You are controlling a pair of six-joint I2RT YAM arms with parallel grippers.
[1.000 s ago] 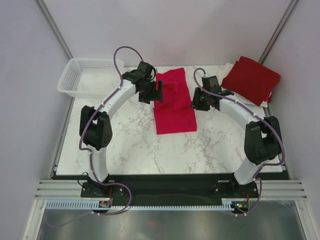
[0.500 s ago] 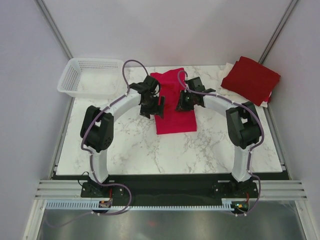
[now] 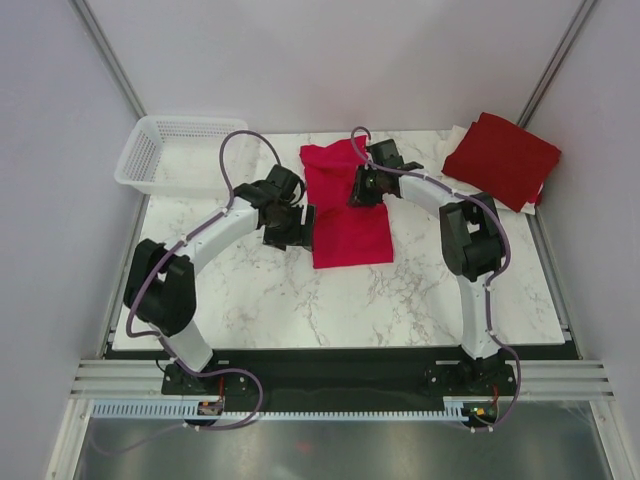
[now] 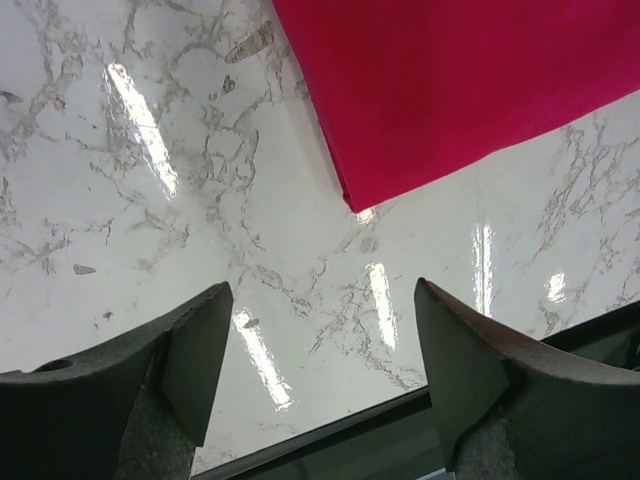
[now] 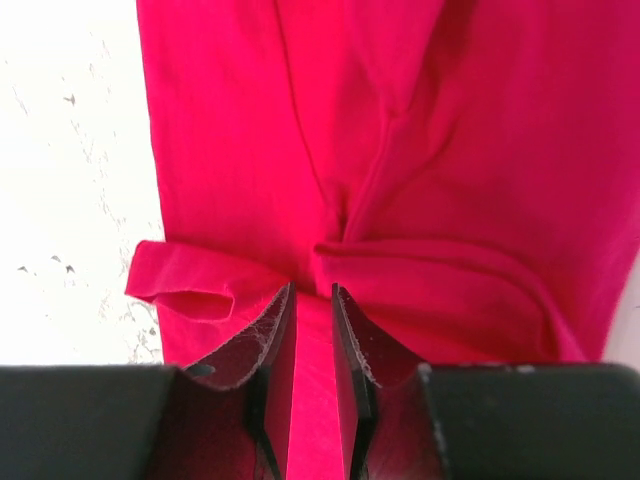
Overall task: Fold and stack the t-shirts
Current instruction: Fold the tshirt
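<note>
The bright crimson t-shirt (image 3: 350, 232) lies mid-table as a long strip, bunched at its far end. My right gripper (image 3: 361, 187) is over the shirt's middle and is nearly shut over the crimson cloth (image 5: 450, 150); the cloth shows through the small gap between its jaws (image 5: 312, 295). My left gripper (image 3: 296, 228) is open and empty just left of the shirt's left edge; in the left wrist view (image 4: 320, 340) it hangs over bare marble with the shirt's corner (image 4: 450, 90) ahead. A folded darker red t-shirt (image 3: 502, 158) lies at the far right on white cloth (image 3: 457, 135).
A white mesh basket (image 3: 175, 150) stands at the far left corner. The marble table (image 3: 260, 300) ends at a dark front edge (image 4: 400, 440) close to my left gripper. Metal frame posts stand at both far corners.
My left gripper has drawn back left and nearer. My right gripper has moved left and slightly farther, over the shirt's middle.
</note>
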